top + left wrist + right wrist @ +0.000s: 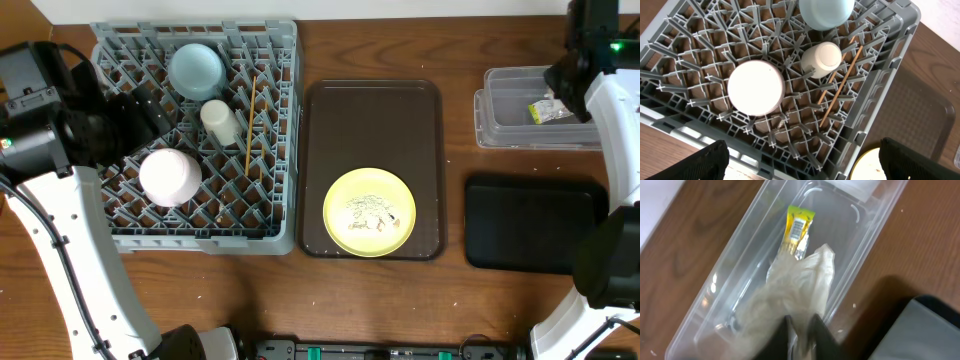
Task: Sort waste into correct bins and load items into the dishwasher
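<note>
Near edge: yellow plate (365, 185) sits on near end of brown serving tray (372, 115), rice scraps (368, 212) on it, plate not in rack yet. Off to the right, apart from serving tray: black tray (535, 222). Left of serving tray, just beside it: dish rack (290, 150). Inside rack, near to far: white bowl (170, 175) upside down, white cup (221, 122) tilted among pegs, chopsticks (250, 125) lying side by side just right of cup, light blue bowl (196, 70) at far end. Above rack's left side: left gripper (805, 150), jaws spread wide, nothing between them. Far right, beyond black tray: clear tub (510, 100). Above tub: right gripper (801, 322), jaws almost closed, pinching near end of crumpled white wrapper (800, 285). Wrapper droops into tub, yellow-green packet (797, 227) at its far end, within tub walls. Can't tell if packet touches tub floor
</note>
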`<action>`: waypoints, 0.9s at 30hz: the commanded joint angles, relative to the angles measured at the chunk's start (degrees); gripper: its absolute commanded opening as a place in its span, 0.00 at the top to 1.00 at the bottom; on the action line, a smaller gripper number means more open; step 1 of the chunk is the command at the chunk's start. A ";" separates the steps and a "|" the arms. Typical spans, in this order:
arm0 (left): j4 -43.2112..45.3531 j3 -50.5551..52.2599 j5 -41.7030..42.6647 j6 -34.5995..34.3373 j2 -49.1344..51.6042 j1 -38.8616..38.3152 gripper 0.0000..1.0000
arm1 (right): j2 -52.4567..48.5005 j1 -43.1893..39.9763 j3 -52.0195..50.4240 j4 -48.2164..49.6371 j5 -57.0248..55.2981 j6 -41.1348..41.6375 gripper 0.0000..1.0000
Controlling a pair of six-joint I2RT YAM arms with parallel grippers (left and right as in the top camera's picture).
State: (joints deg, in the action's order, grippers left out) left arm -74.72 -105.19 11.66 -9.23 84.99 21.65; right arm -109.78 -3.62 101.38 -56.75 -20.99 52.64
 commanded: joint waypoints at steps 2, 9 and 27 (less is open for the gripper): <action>-0.13 0.07 -0.33 -0.50 0.02 0.26 0.04 | 0.09 -0.48 -0.26 5.84 2.10 -7.82 0.01; -0.11 0.07 -0.33 -0.52 0.02 0.26 0.04 | 6.19 -0.39 0.83 5.44 22.21 -26.60 0.01; -0.13 0.07 -0.33 -0.52 0.02 0.26 0.04 | 12.20 45.09 -10.99 -4.42 32.24 -41.68 0.20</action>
State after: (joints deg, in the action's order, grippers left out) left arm -74.76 -105.19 11.66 -9.23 84.99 21.65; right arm -94.54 32.86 93.32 -63.31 19.81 8.88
